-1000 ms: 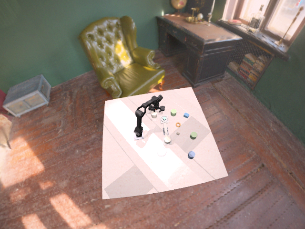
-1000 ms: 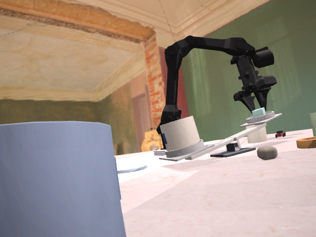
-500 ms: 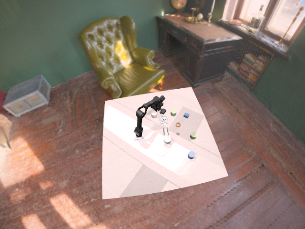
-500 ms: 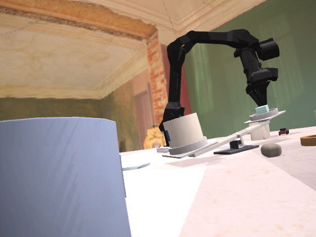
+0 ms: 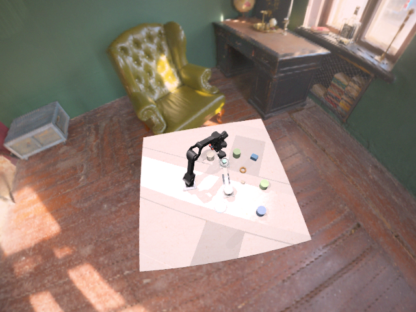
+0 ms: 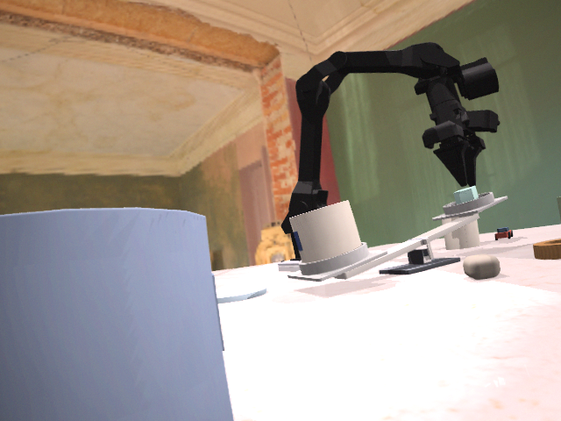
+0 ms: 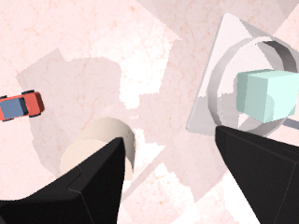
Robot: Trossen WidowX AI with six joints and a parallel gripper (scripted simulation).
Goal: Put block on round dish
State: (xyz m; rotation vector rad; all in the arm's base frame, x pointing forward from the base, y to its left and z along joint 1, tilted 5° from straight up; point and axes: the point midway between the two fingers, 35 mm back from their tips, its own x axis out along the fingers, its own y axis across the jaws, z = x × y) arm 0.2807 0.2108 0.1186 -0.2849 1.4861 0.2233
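My gripper (image 5: pixel 221 156) (image 6: pixel 468 185) (image 7: pixel 170 138) is partly open and empty, just above the raised pan of the balance (image 6: pixel 398 249). The pale mint block (image 5: pixel 223 161) (image 6: pixel 465 196) (image 7: pixel 268 95) sits uncovered inside that pan's ring, right of the fingers in the wrist view. One beige cup (image 5: pixel 210 156) (image 6: pixel 462 235) (image 7: pixel 112 131) stands on the table beside the raised pan. The other beige cup (image 5: pixel 228 190) (image 6: pixel 326 231) stands tilted on the lowered pan. The round dish (image 5: pixel 220 206) (image 6: pixel 242 294) lies past the low end, with nothing above it.
A red toy car (image 6: pixel 503 233) (image 7: pixel 33 104) is beyond the standing cup. A wooden ring (image 5: pixel 240 169) (image 6: pixel 548 256) and a stone (image 5: pixel 242 182) (image 6: pixel 481 266) lie beside the balance. Two green cups (image 5: pixel 236 153) (image 5: pixel 264 184), a blue block (image 5: pixel 253 156) and a blue cup (image 5: pixel 260 210) (image 6: pixel 109 312) are farther out.
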